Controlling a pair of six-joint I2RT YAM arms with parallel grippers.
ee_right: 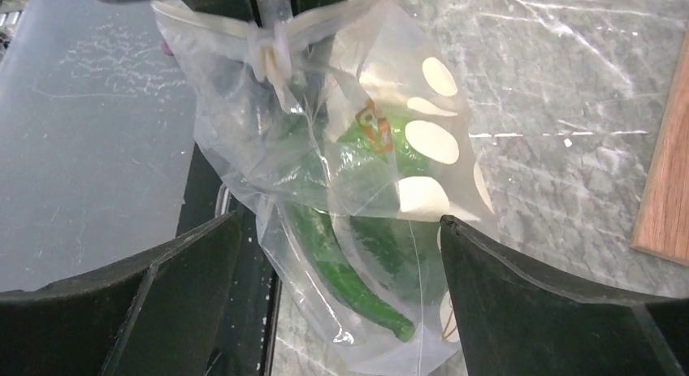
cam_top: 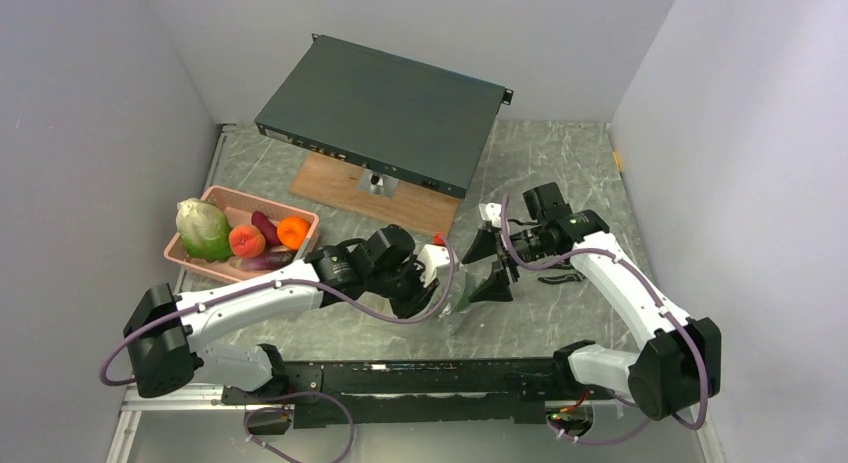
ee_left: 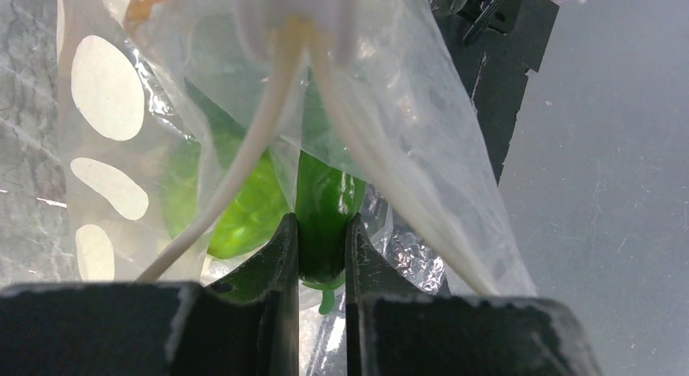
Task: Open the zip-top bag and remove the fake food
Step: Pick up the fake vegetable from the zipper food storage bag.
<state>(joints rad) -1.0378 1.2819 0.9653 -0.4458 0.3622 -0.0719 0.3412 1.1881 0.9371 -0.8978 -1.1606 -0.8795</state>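
The clear zip-top bag (ee_right: 357,108) hangs between my two grippers, its white zip strip (ee_right: 272,47) bunched at the top. Inside are a long green pepper (ee_right: 341,270) and a lighter green piece (ee_left: 236,205). My left gripper (ee_left: 323,226) is shut on the stem end of the long green pepper (ee_left: 325,197) at the bag; I cannot tell if plastic lies between. My right gripper (ee_right: 340,222) is wide open, one finger on each side of the bag's lower part, not touching it. In the top view the left gripper (cam_top: 447,283), the bag (cam_top: 463,303) and the right gripper (cam_top: 490,268) meet mid-table.
A pink mesh basket (cam_top: 250,198) at the left holds a pale green leafy head (cam_top: 203,230), a red-pink fruit (cam_top: 246,241), an orange ball (cam_top: 293,231) and a purple piece (cam_top: 265,226). Black pliers (cam_top: 560,278) lie by the right arm. A dark rack unit (cam_top: 385,113) rests on a wooden board (cam_top: 325,183) behind.
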